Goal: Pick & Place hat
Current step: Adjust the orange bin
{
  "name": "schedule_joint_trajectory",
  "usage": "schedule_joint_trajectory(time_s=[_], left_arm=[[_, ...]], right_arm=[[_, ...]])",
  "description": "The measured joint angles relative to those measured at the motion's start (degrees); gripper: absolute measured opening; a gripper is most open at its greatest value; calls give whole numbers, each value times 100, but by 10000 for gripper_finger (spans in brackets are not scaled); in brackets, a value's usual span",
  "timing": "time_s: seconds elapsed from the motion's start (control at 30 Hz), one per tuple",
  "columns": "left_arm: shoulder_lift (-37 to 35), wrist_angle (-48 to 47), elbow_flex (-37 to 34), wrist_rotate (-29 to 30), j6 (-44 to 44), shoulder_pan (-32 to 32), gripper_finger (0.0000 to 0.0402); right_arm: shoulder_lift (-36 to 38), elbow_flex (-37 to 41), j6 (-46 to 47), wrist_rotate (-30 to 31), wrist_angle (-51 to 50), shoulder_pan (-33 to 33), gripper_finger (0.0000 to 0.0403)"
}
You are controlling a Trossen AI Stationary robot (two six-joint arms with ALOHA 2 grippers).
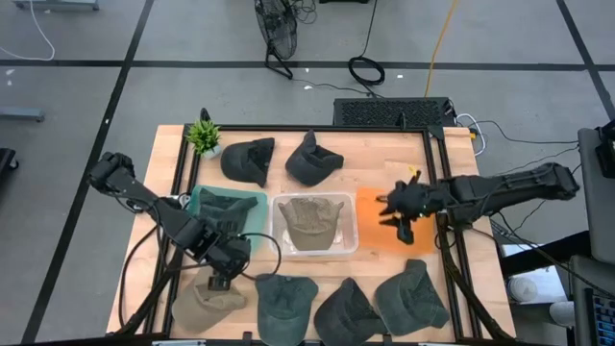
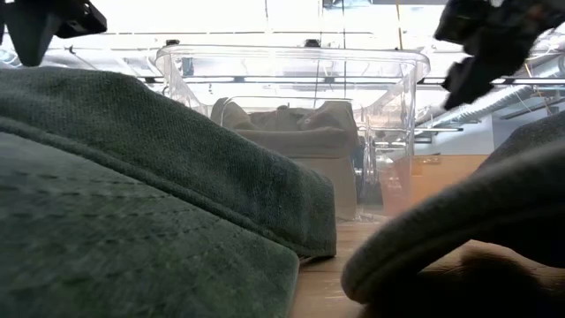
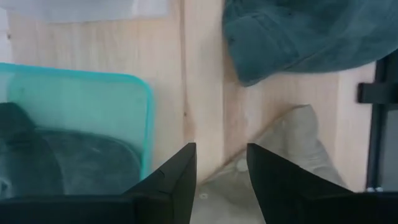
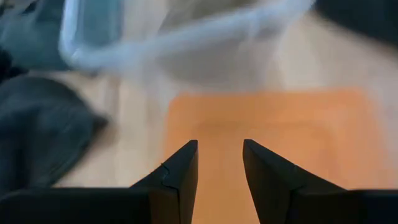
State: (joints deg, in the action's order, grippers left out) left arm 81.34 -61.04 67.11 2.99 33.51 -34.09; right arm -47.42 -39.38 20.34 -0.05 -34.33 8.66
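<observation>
Right wrist view: clear bin motion-blurred. Low view: foreground green hat cut off by edges.

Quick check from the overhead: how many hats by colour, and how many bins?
Dark hats: 3
Green hats: 3
Tan hats: 2
Bins: 3
Total: 8 hats, 3 bins

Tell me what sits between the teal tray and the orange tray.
In the high view, a clear plastic bin holding a tan cap sits between the teal tray and the orange tray.
</observation>
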Motion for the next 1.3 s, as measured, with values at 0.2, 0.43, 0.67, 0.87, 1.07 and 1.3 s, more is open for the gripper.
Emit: schedule_joint_trajectory(time_s=[0.2, 0.43, 0.67, 0.87, 1.07, 1.3], left_arm=[[127, 117, -4, 355, 179, -255, 152], [202, 113, -4, 1079, 88, -267, 152], [205, 76, -4, 1774, -41, -191, 152], [205, 79, -4, 1820, -29, -206, 152], [205, 79, -4, 1910, -306, -236, 152], [205, 81, -4, 2116, -369, -231, 152]], right_arm=[[-427, 0, 1288, -22, -870, 939, 116], [-734, 0, 2743, -171, -2193, 1506, 116], [-625, 25, 3164, -111, -3184, 1513, 116], [-626, 141, 2936, -356, -3135, 1509, 116], [-717, 177, 2007, -552, -3288, 1513, 116], [-1200, 179, 1319, -1276, -3295, 1513, 116]])
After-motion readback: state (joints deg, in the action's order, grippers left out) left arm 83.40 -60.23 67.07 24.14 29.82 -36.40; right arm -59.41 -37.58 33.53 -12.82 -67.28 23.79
